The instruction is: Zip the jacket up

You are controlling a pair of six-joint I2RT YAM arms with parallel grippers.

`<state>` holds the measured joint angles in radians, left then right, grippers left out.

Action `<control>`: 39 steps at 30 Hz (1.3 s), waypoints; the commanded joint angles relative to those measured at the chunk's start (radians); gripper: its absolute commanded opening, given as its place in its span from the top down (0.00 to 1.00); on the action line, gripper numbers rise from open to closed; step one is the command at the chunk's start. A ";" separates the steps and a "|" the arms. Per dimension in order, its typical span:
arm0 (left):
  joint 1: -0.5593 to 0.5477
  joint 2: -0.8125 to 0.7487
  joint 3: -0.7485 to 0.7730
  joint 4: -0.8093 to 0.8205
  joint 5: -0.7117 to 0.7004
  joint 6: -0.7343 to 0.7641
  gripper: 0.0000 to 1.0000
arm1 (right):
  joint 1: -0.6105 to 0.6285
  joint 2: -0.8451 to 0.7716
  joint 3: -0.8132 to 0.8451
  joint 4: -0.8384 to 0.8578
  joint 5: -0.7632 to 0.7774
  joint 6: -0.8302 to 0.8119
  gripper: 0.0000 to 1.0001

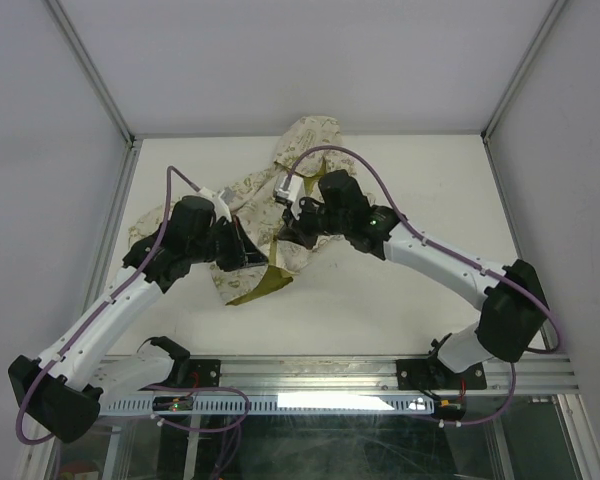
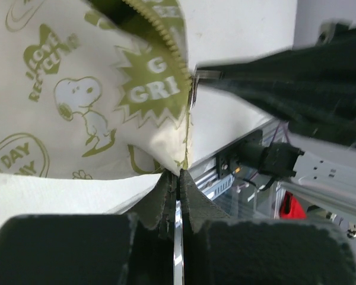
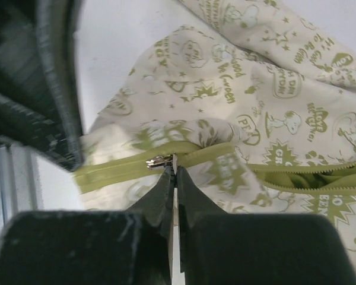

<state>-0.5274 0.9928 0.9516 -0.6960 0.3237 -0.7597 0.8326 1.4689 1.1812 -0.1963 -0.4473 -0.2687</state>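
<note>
The cream jacket (image 1: pixel 310 150) with olive prints lies crumpled in the middle of the table, its olive lining (image 1: pixel 262 284) showing at the near side. My left gripper (image 2: pixel 179 173) is shut on the jacket's bottom edge beside the zipper teeth (image 2: pixel 166 35). My right gripper (image 3: pixel 175 167) is shut on the pull of the metal slider (image 3: pixel 159 160). The olive zipper band (image 3: pixel 113 172) is joined left of the slider and gapes open on the right (image 3: pixel 308 175). In the top view the left gripper (image 1: pixel 248 255) and right gripper (image 1: pixel 288 225) sit close together over the jacket's front.
The white table (image 1: pixel 420 190) is walled by grey panels on three sides. An aluminium rail (image 1: pixel 320 375) with the arm bases runs along the near edge. The left arm's dark body (image 3: pixel 41 89) fills the upper left of the right wrist view.
</note>
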 commanded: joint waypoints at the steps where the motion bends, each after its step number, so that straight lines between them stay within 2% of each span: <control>1: 0.002 -0.031 -0.021 -0.178 0.085 0.072 1.00 | -0.070 0.079 0.146 -0.078 0.113 -0.010 1.00; 8: 0.001 -0.076 -0.021 -0.372 0.026 0.111 1.00 | -0.232 0.171 0.255 -0.162 0.188 0.068 1.00; 13: 0.001 -0.123 -0.015 -0.510 -0.039 0.105 1.00 | -0.403 0.222 0.301 -0.175 0.212 0.189 1.00; 18: 0.001 -0.148 0.012 -0.528 -0.123 0.076 1.00 | -0.410 0.183 0.267 -0.149 0.100 0.189 1.00; 21: 0.001 -0.129 0.080 -0.431 -0.172 0.069 0.66 | -0.347 0.135 0.244 -0.164 0.070 0.133 1.00; 26: 0.001 -0.050 0.169 -0.190 -0.206 0.108 0.40 | -0.264 0.045 0.190 -0.175 0.028 0.143 1.00; 30: 0.001 0.027 0.131 0.076 -0.145 0.129 0.27 | -0.212 -0.016 0.165 -0.191 0.005 0.159 1.00; 33: 0.001 0.088 0.074 0.280 -0.092 0.127 0.22 | -0.196 -0.046 0.151 -0.195 -0.021 0.179 1.00; 39: 0.000 0.243 0.063 0.530 -0.008 0.152 0.21 | -0.185 -0.071 0.136 -0.191 -0.047 0.203 1.00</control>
<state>-0.5285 1.1698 1.0019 -0.4469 0.2218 -0.6445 0.6384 1.4487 1.3174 -0.4244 -0.4423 -0.0986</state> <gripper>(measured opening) 0.800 0.007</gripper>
